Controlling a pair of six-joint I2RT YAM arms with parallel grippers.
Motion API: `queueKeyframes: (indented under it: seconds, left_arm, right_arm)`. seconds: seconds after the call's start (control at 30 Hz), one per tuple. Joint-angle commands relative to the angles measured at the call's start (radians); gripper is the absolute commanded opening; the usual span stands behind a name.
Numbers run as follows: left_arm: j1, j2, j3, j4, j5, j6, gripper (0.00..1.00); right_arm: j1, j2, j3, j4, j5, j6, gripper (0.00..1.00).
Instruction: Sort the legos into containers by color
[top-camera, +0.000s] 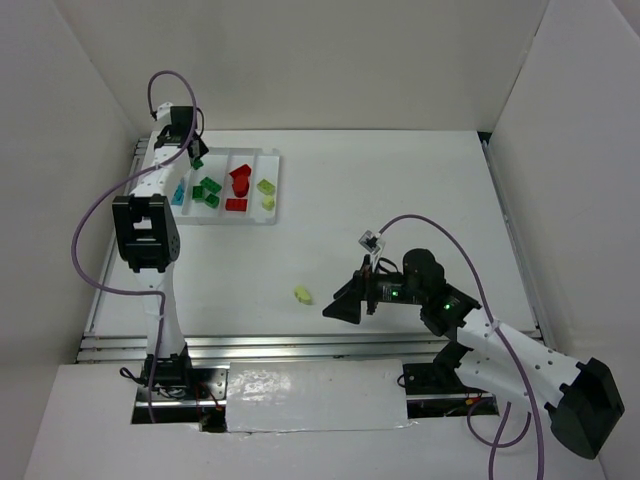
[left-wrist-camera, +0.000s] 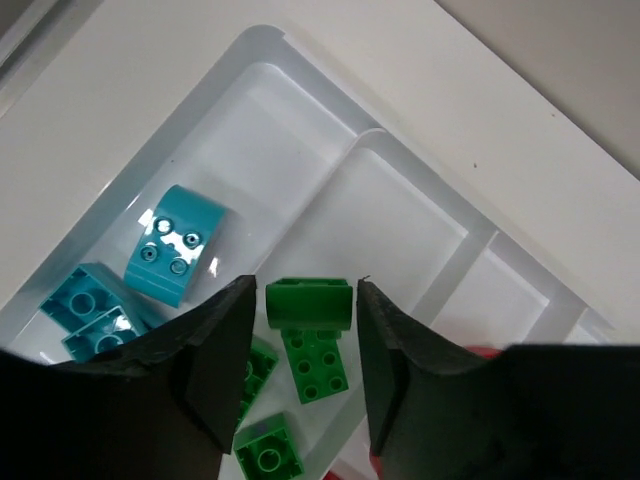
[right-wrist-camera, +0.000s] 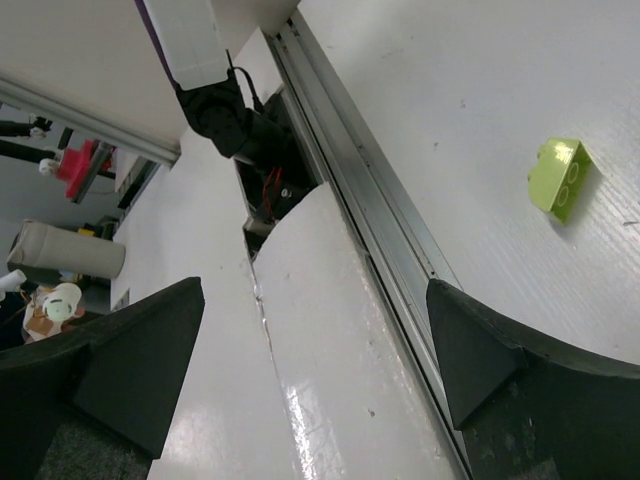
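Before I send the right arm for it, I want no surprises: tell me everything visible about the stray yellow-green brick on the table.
The yellow-green brick is a tiny glossy plastic block with two round marks on one face. It lies alone on the white table, well apart from the tray. Only the table touches it.

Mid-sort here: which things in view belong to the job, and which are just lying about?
Job: white tray; teal bricks, green bricks, red bricks, yellow-green bricks in it; loose yellow-green brick on the table.
Lying about: purple cables; metal rail at the near edge.
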Motion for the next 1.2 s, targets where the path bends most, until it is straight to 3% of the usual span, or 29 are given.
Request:
queueKeyframes:
  seconds: [0.0, 0.13, 0.27, 0.37, 0.43, 0.5, 0.53, 0.57, 0.63, 0.67, 0.77, 0.83, 0.93, 1.03, 1.17]
  left_arm:
    - [-0.005, 0.019, -0.006, 0.084, 0.073, 0.053, 0.58]
    - [-0.005, 0.035, -0.025, 0.138, 0.160, 0.051, 0.60]
    - [-0.004, 0.053, 0.010, 0.085, 0.131, 0.022, 0.77]
    - [-0.004, -0.005, -0.022, 0.039, 0.130, -0.016, 0.81]
    - [-0.005, -0.101, -0.055, -0.010, 0.128, -0.057, 0.83]
    - [-0.014, -0.281, -0.193, -0.032, 0.157, -0.114, 0.87]
    - [-0.033, -0.353, -0.270, -0.005, 0.176, -0.114, 0.88]
    - [-0.050, -0.434, -0.415, 0.021, 0.188, -0.114, 0.96]
    - [-0.144, -0.652, -0.594, 0.060, 0.193, -0.107, 0.98]
    - [-0.180, -0.786, -0.649, 0.057, 0.184, -0.099, 1.00]
    - [-0.323, -0.980, -0.861, 0.074, 0.193, -0.074, 1.00]
    - [-0.387, -1.155, -1.018, 0.113, 0.267, -0.074, 1.00]
    - [-0.416, -1.323, -1.095, 0.045, 0.326, -0.070, 1.00]
    - [-0.427, -1.427, -1.082, -0.096, 0.317, -0.007, 1.00]
    - [-0.427, -1.540, -1.063, -0.233, 0.268, 0.073, 1.00]
  right_arm:
    - [0.013, -0.027, 0.027, -0.033, 0.001, -0.025, 1.00]
    - [0.014, -0.022, 0.042, -0.042, 0.006, -0.029, 1.00]
    - [0.017, -0.010, 0.042, -0.030, 0.003, -0.024, 1.00]
    - [0.019, 0.015, 0.033, -0.009, 0.042, -0.006, 0.99]
    - [0.022, 0.077, 0.053, -0.019, 0.154, 0.022, 1.00]
    - [0.043, 0.181, 0.091, -0.058, 0.261, 0.037, 1.00]
    - [0.062, 0.225, 0.150, -0.115, 0.320, 0.030, 1.00]
    - [0.083, 0.264, 0.187, -0.149, 0.448, 0.021, 1.00]
    - [0.134, 0.407, 0.311, -0.274, 0.591, -0.022, 1.00]
    - [0.143, 0.491, 0.347, -0.304, 0.608, -0.057, 1.00]
    - [0.177, 0.596, 0.444, -0.349, 0.632, -0.122, 0.98]
    - [0.192, 0.706, 0.531, -0.409, 0.676, -0.153, 0.95]
    - [0.209, 0.820, 0.614, -0.461, 0.706, -0.176, 0.84]
    - [0.212, 0.869, 0.625, -0.440, 0.681, -0.173, 0.60]
    - [0.229, 0.910, 0.631, -0.385, 0.644, -0.170, 0.60]
